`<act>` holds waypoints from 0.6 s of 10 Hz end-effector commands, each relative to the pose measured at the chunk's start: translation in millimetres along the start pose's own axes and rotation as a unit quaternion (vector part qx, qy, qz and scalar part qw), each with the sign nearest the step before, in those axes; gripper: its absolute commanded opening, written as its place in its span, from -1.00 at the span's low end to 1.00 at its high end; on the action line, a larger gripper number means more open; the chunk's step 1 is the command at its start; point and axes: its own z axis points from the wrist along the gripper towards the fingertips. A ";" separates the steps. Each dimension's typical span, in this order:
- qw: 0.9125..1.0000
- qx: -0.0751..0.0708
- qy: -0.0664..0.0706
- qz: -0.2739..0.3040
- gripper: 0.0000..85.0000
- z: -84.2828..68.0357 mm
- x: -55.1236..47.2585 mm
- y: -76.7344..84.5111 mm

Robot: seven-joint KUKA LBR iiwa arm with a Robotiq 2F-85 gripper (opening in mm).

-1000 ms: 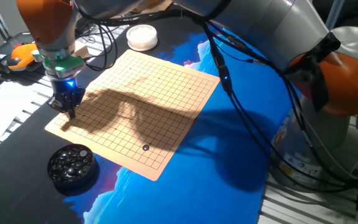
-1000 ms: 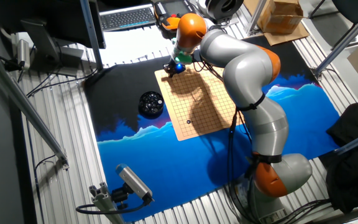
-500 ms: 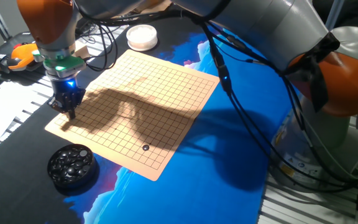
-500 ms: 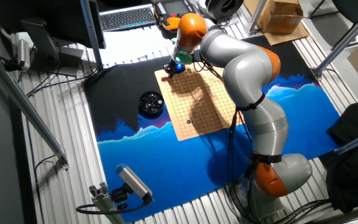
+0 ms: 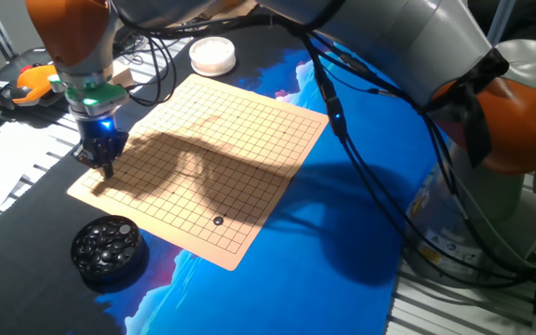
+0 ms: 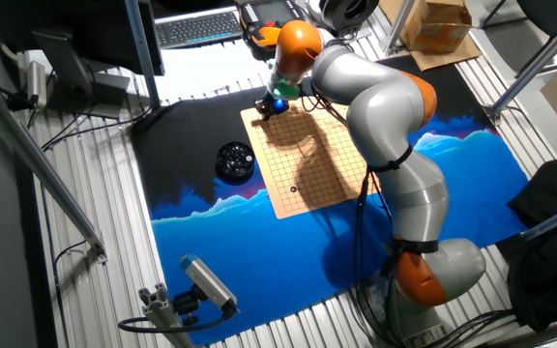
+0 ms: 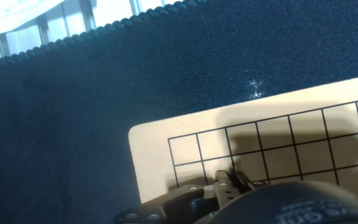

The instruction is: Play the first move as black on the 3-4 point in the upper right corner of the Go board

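The tan Go board [image 5: 240,140] lies on the dark cloth and also shows in the other fixed view [image 6: 307,155]. My gripper [image 5: 103,166] is low over the board's corner nearest the keyboard, also seen in the other fixed view [image 6: 267,108]. In the hand view the gripper [image 7: 232,180] has its fingertips close together, about three lines in from that corner [image 7: 143,134]. No stone shows between them. One small black stone [image 5: 218,221] lies on the board near the opposite edge, far from the gripper; it also shows in the other fixed view [image 6: 294,188].
A round black bowl of black stones [image 5: 108,247] stands on the cloth off the board's near corner, also in the other fixed view [image 6: 234,159]. A white round lid or bowl [image 5: 212,56] sits beyond the board. Cables hang above the board's right side [image 5: 333,102]. A keyboard [image 6: 199,26] lies behind.
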 end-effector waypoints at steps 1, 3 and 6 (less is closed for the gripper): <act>1.000 0.000 0.000 -0.001 -0.60 -0.5 0.0 -0.7; 1.000 0.002 -0.002 -0.001 -0.60 -1.2 -0.2 -1.6; 1.000 0.004 -0.002 -0.002 -0.60 -2.3 -0.1 -2.6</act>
